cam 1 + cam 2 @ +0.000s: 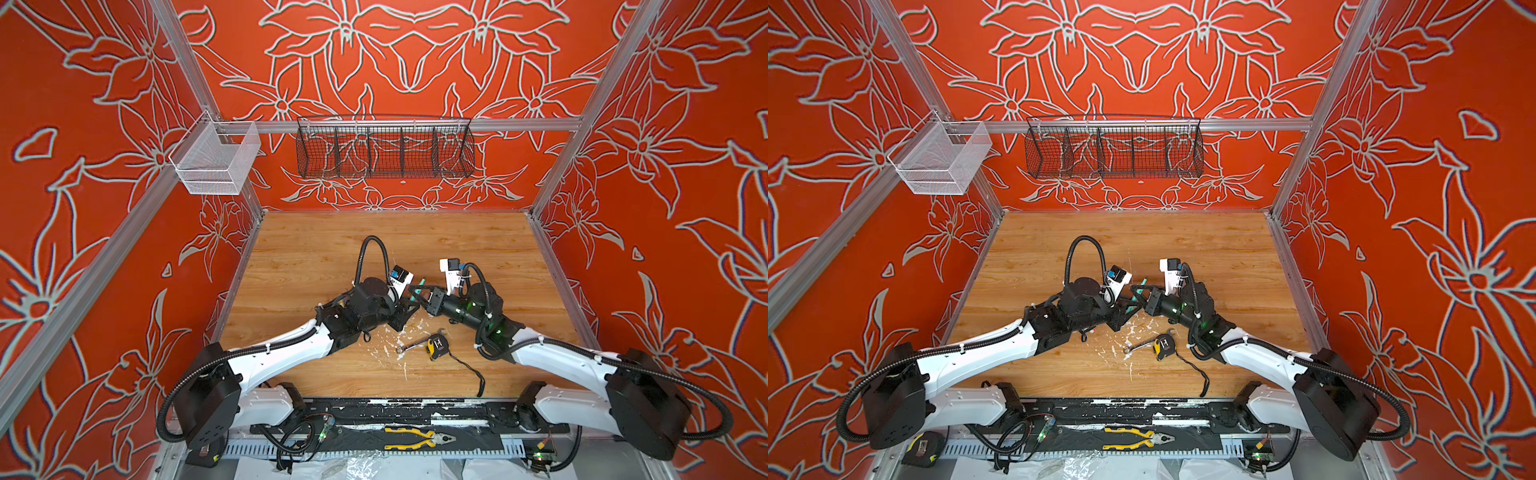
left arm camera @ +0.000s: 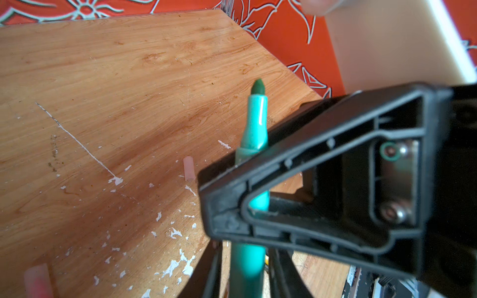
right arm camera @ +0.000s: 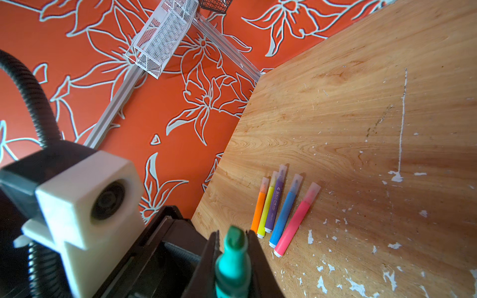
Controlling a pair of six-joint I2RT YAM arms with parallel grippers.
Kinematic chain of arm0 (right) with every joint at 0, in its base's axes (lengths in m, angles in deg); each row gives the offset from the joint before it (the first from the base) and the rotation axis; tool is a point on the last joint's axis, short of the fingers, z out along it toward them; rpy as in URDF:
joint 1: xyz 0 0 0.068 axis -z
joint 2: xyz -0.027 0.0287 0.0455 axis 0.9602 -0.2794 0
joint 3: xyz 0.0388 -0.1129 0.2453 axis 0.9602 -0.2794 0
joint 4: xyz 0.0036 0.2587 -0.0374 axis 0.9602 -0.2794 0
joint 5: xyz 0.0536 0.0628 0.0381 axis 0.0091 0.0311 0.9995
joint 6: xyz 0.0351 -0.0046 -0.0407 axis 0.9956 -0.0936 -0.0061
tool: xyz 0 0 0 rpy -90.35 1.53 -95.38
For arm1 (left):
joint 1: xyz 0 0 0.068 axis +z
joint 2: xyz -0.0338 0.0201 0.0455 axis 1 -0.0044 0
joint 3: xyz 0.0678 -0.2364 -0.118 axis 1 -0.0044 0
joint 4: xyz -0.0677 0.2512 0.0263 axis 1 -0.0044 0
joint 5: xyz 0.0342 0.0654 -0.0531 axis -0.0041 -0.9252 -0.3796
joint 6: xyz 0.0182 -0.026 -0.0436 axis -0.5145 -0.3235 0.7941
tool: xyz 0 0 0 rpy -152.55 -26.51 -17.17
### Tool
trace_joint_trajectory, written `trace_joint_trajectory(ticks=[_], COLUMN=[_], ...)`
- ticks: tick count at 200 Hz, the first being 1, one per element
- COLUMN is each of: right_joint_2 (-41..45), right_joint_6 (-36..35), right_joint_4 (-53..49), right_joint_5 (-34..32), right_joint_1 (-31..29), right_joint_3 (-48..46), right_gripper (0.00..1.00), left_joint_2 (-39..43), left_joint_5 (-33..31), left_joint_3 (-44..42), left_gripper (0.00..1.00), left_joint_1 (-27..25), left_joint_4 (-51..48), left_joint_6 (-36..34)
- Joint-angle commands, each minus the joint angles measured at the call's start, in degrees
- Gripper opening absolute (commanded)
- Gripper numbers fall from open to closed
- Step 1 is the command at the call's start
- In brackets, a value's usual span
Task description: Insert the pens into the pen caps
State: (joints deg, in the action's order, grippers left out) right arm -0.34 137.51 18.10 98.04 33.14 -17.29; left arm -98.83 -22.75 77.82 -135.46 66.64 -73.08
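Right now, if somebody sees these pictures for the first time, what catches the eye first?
First the red flowered walls all around the cell. Then, above the middle of the wooden table, the right gripper is shut on an uncapped green pen. In the right wrist view, five capped pens lie side by side on the table.
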Motion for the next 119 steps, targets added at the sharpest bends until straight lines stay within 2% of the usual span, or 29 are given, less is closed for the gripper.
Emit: trace_joint_trajectory(ticks=[1,13,30,35,54,70,96,119], right_joint_2=[-0.50,-1.15,-1.90,-2.10,-1.27,0.56,3.74,4.72], right_joint_6=[0.52,0.70,0.90,0.83,-0.70,-2.71,-5.36,-5.99], right_joint_4=[2.17,2.47,2.65,2.47,-0.64,-6.94,-18.86,-36.52], right_joint_5=[0.34,0.57,0.88,0.88,-0.63,-3.84,-11.42,-25.60], right_joint_1=[-0.35,-0.40,-0.43,-0.41,-0.44,-0.49,-0.42,-0.40], right_joint_3=[-0.89,-0.81,-0.41,-0.24,0.57,1.70,4.03,9.07], right_gripper=[0.00,0.00,0.00,0.00,0.32,0.47,0.56,0.59], left_joint_2=[-0.94,-1.07,-1.04,-1.02,-0.78,-0.80,-0.75,0.93], left_joint_5=[-0.78,-0.48,-1.22,-1.91,-4.98,-6.00,-6.89,-9.27], left_joint_3=[0.86,1.16,1.16,1.25,1.13,0.69,-0.84,-2.79], left_gripper=[0.24,0.18,0.00,0.00,0.00,0.00,0.00,0.00], left_joint_1=[0.27,0.27,0.26,0.27,0.85,3.20,9.50,13.25], left_joint_4=[0.94,0.93,0.80,0.44,-0.38,-1.12,-2.73,-3.67], left_joint_6=[-1.00,-0.76,-0.02,0.29,1.54,3.93,9.80,12.40])
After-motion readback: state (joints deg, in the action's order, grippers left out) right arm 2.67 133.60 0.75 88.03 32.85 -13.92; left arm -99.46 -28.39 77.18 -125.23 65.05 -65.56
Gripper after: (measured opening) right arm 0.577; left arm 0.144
